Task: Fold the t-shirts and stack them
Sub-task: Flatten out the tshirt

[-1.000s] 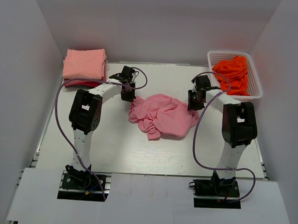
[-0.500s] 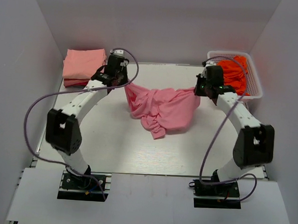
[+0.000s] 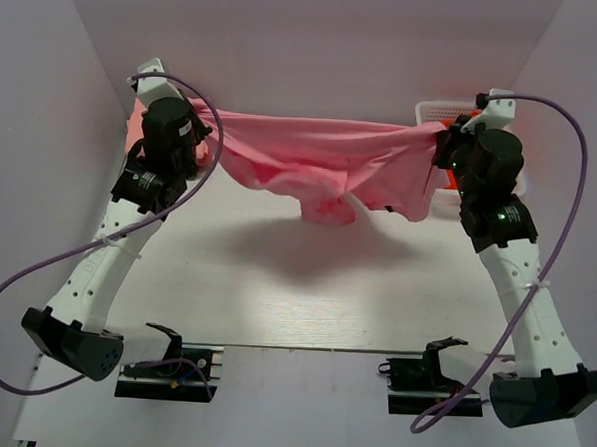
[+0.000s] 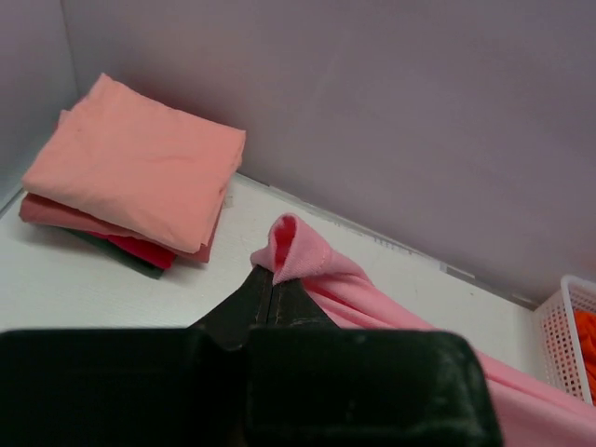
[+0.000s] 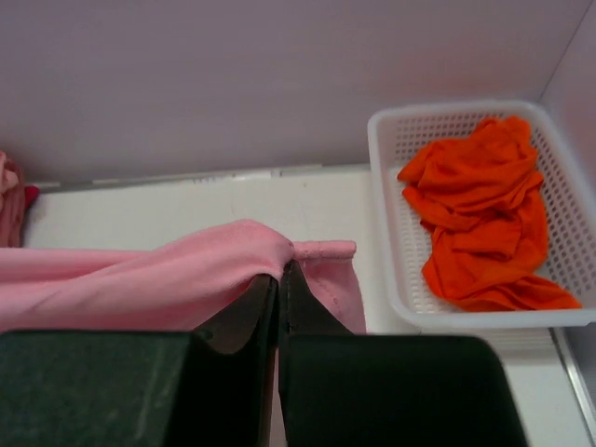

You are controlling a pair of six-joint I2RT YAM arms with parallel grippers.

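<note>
While both arms reach up over the table, a rose-pink t-shirt hangs strung between them in the air, clear of the surface, with its shadow on the white top below.

At the far left corner lies a folded stack of t-shirts: a salmon-peach one on top, a duller pink and a red layer beneath it (the lowest edge looks dark, and its colour is hard to tell). Just right of the stack, the left gripper has its jaws pressed together on 1 corner of the rose-pink t-shirt, a small fold of cloth poking up past the tips.

From there the shirt's long axis runs left to right, roughly parallel to the far wall. Its top edge is pulled fairly taut; the middle sags in a bunched, twisted lump.

At the shirt's right end, the right gripper is clamped on the other corner, its jaws closed with cloth draped over them.

Farther right, a white lattice basket sits by the wall, holding crumpled orange-red t-shirts.
</note>
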